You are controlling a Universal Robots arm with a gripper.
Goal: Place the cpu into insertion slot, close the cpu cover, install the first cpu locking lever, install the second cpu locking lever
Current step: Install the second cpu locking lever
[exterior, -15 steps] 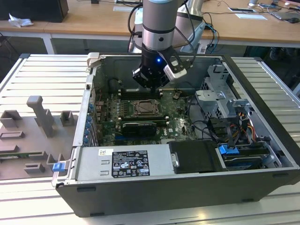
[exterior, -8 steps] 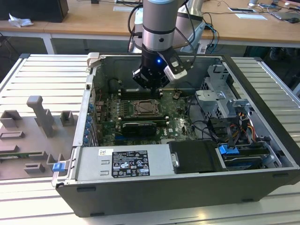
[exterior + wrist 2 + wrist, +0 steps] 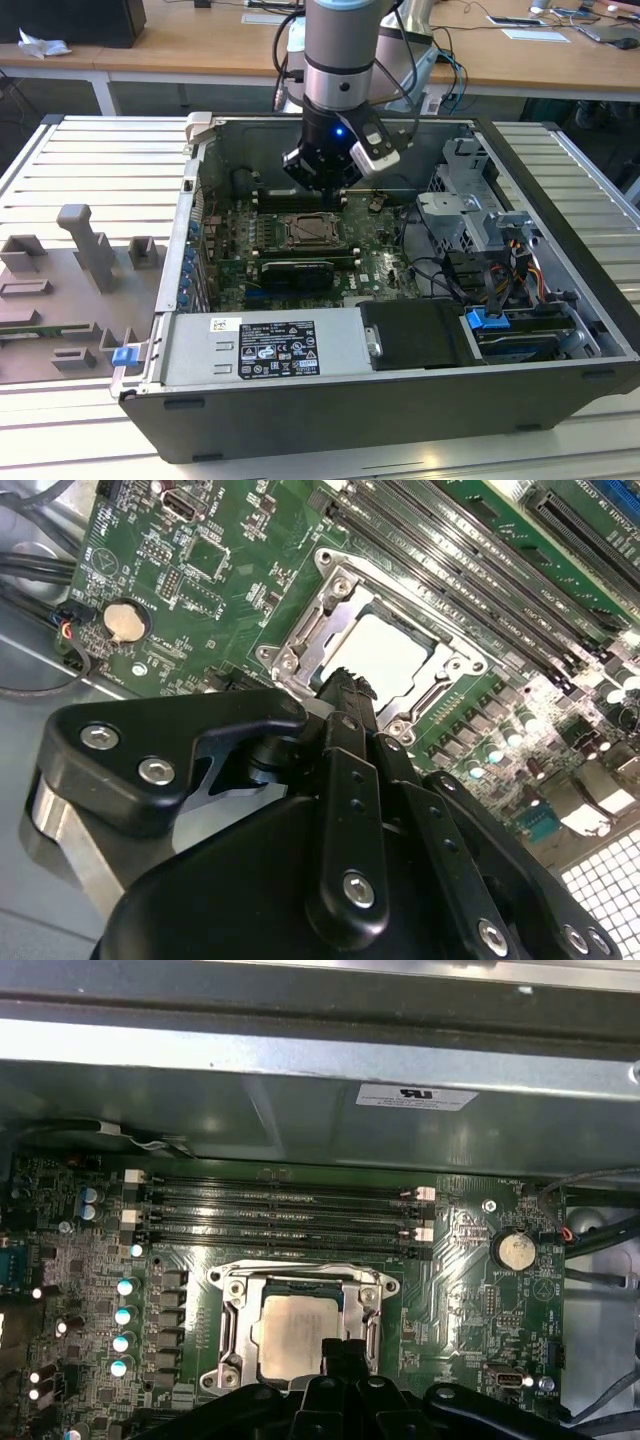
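The cpu (image 3: 388,652) (image 3: 288,1345), pale and square, lies flat in the insertion slot (image 3: 312,232) on the green board. The silvery cpu cover (image 3: 322,615) (image 3: 236,1322) lies down around it, framing the chip through its window. My gripper (image 3: 324,186) (image 3: 346,683) (image 3: 345,1348) hangs just above one edge of the slot, over the chip's rim. Its black fingers are together and shut, with nothing between them. In both wrist views the fingers hide that edge of the cover.
Long black memory slots (image 3: 280,1215) run beside the socket. A coin battery (image 3: 515,1251) and loose cables (image 3: 440,270) lie toward the exterior view's right. The case walls (image 3: 200,190), a drive cage (image 3: 480,220) and a power supply (image 3: 270,345) box in the board.
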